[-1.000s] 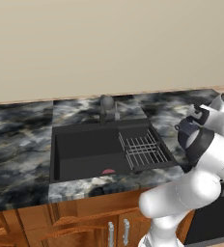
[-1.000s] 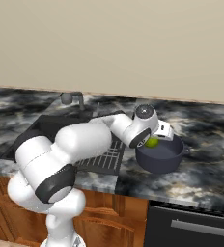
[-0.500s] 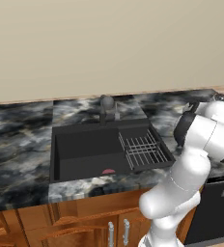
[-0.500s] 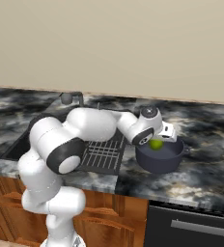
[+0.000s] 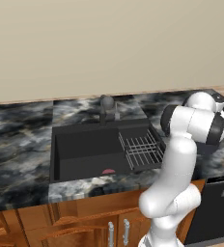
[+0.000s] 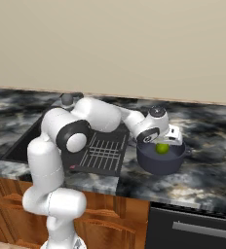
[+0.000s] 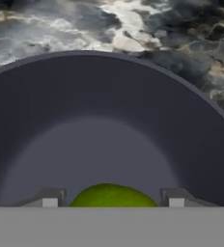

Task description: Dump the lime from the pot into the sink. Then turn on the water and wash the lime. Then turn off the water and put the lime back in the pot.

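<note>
The dark blue-grey pot (image 6: 160, 163) stands on the marbled counter to the right of the sink (image 6: 22, 146). The yellow-green lime (image 6: 162, 148) lies inside it. My gripper (image 6: 166, 141) reaches down into the pot from above. In the hand view the pot's wall (image 7: 109, 96) curves around the lime (image 7: 113, 195), which sits between my two fingertips (image 7: 49, 198). The gripper is closed on the lime, holding it. In the left base view my own arm hides the pot, and the black sink (image 5: 85, 149) lies left of it.
A grey wire rack (image 5: 142, 148) fills the sink's right part, and a flat pink-red patch (image 5: 108, 171) lies near its front wall. The round-topped faucet (image 5: 106, 104) stands behind the basin. A dark oven front (image 6: 193, 228) sits below the counter on the right.
The arm's elbow and forearm have swung round above the counter while the hand moved right and down into the pot with the lime. The pot has not moved.
</note>
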Motion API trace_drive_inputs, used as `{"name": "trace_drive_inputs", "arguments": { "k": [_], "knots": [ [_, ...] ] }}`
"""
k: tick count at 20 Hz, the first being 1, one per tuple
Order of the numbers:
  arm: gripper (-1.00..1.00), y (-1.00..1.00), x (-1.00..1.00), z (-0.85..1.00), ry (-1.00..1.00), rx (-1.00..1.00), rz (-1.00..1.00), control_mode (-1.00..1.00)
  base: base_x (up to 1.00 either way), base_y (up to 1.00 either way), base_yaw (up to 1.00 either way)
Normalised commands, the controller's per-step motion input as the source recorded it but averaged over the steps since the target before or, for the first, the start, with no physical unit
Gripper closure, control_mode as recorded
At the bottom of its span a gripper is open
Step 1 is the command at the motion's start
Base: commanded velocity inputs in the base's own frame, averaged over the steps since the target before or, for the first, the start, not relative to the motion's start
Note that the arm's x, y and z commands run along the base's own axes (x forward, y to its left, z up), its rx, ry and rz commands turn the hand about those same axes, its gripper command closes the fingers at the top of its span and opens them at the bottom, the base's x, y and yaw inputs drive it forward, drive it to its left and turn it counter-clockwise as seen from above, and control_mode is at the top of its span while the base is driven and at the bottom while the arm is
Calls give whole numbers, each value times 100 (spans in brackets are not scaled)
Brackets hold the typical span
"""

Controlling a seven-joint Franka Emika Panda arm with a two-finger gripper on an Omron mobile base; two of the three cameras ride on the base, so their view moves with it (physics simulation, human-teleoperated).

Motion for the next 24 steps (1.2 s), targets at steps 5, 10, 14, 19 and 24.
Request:
{"name": "trace_drive_inputs", "arguments": {
  "k": [5,10,14,19,24],
  "knots": [
    [100,-4,2,-24,11,0,0,-100,0,0,0],
    [100,0,0,-23,9,0,0,-100,0,0,0],
    [-100,3,0,-23,10,0,0,-100,0,0,0],
    [-100,5,4,-15,10,0,0,-100,0,0,0],
    [-100,0,0,0,3,0,0,-100,0,0,0]
  ]
}}
